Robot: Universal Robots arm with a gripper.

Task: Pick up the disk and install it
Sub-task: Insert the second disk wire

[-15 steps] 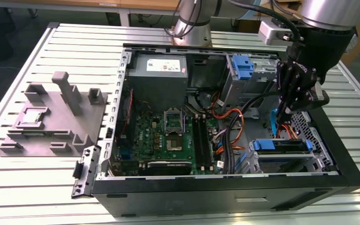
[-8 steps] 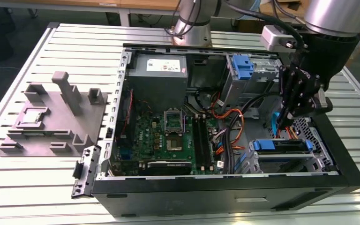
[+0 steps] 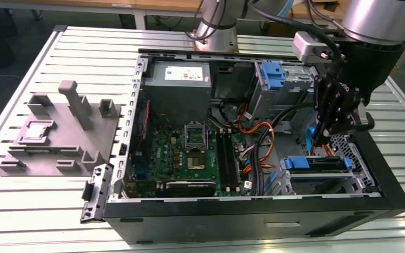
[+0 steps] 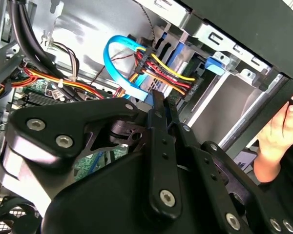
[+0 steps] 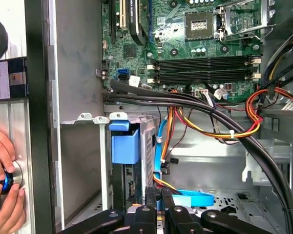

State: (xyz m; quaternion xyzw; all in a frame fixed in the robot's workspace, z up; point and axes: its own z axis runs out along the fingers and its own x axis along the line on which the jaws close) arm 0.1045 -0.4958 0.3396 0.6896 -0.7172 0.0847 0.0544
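Note:
The disk (image 3: 316,164) sits in the drive cage at the front corner of the open computer case, on the exterior view's right. Its blue frame faces up, with the grey body below it. In the first wrist view the disk (image 5: 125,142) shows its blue frame end, with a blue flat cable and coloured wires running beside it. My gripper (image 3: 326,138) hangs just above the disk among those cables. Its black fingers (image 4: 159,113) are nearly shut, with what looks like the blue cable between them. The gripper (image 5: 158,196) tips are at the blue cable.
The case (image 3: 259,216) holds a green motherboard (image 3: 188,153), a grey power supply (image 3: 177,79) and a second blue-latched cage (image 3: 273,76). Thick black cables (image 5: 185,100) cross the case. A person's hands (image 5: 2,170) rest outside the case wall. A grey fixture (image 3: 58,132) stands on the table.

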